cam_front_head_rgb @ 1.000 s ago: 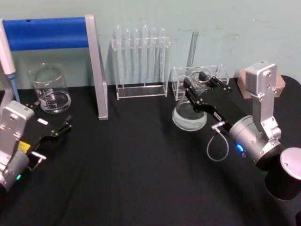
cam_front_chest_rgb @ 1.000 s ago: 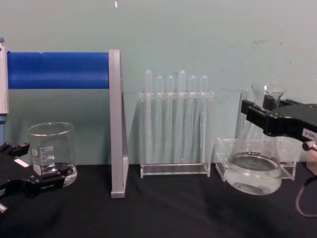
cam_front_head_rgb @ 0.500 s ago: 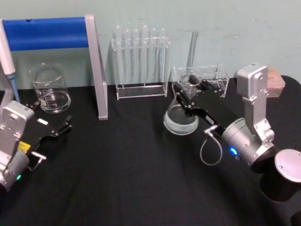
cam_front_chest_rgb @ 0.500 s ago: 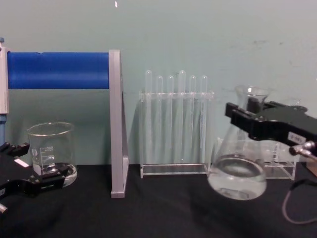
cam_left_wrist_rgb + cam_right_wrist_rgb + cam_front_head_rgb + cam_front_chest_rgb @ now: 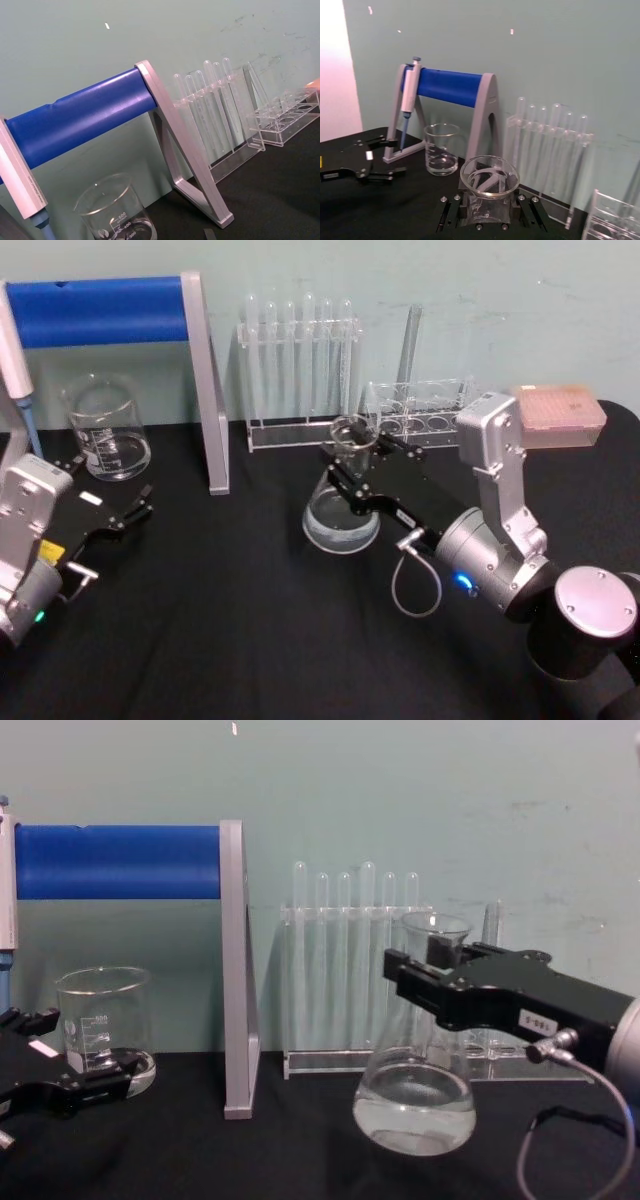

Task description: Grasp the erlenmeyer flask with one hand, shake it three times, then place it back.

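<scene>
The erlenmeyer flask (image 5: 342,518) is clear glass with a little clear liquid in its wide base. My right gripper (image 5: 352,468) is shut on its neck and holds it in front of the test tube rack. In the chest view the flask (image 5: 414,1108) hangs slightly tilted, with the black right gripper (image 5: 432,982) clamped just under the flared rim. The right wrist view looks down on the flask rim (image 5: 489,176) between the jaws. My left gripper (image 5: 118,512) rests open at the table's left, near the beaker, and holds nothing.
A glass beaker (image 5: 106,430) stands at the back left under a blue pipette stand (image 5: 100,310) that carries a pipette (image 5: 16,365). A test tube rack (image 5: 298,375), a low clear rack (image 5: 420,405) and a pink tip box (image 5: 560,410) line the back.
My right gripper has carried the flask leftward, from in front of the low clear rack to in front of the test tube rack. The left arm has not moved.
</scene>
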`<act>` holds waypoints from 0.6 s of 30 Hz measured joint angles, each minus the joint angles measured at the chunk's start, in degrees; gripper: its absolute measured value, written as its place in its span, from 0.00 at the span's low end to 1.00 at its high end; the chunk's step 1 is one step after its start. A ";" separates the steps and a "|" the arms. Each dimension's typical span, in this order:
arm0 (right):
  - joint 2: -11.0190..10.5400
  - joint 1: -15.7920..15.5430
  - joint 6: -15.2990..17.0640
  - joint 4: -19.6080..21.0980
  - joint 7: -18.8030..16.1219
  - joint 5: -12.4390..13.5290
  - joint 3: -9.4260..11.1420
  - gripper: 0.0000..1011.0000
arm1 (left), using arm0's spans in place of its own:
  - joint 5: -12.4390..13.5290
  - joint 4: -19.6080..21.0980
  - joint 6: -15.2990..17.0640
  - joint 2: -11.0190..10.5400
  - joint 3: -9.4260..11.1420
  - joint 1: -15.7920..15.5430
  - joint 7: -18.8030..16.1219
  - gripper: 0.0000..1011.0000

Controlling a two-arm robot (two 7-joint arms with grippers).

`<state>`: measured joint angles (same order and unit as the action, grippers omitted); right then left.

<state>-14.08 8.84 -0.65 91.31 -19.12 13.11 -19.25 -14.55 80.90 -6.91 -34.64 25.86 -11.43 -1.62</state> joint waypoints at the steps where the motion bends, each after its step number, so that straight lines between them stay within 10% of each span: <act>1: -0.04 0.06 0.03 0.06 -0.20 0.11 -0.34 0.45 | 0.00 0.00 0.00 -0.01 0.00 0.00 0.00 0.99; 18: -0.59 0.35 0.09 0.16 -0.51 0.95 -2.01 0.45 | 0.00 0.00 0.00 0.00 0.00 0.00 0.00 0.99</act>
<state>-14.67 9.19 -0.56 91.48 -19.63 14.06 -21.26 -14.55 80.90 -6.91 -34.64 25.86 -11.43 -1.62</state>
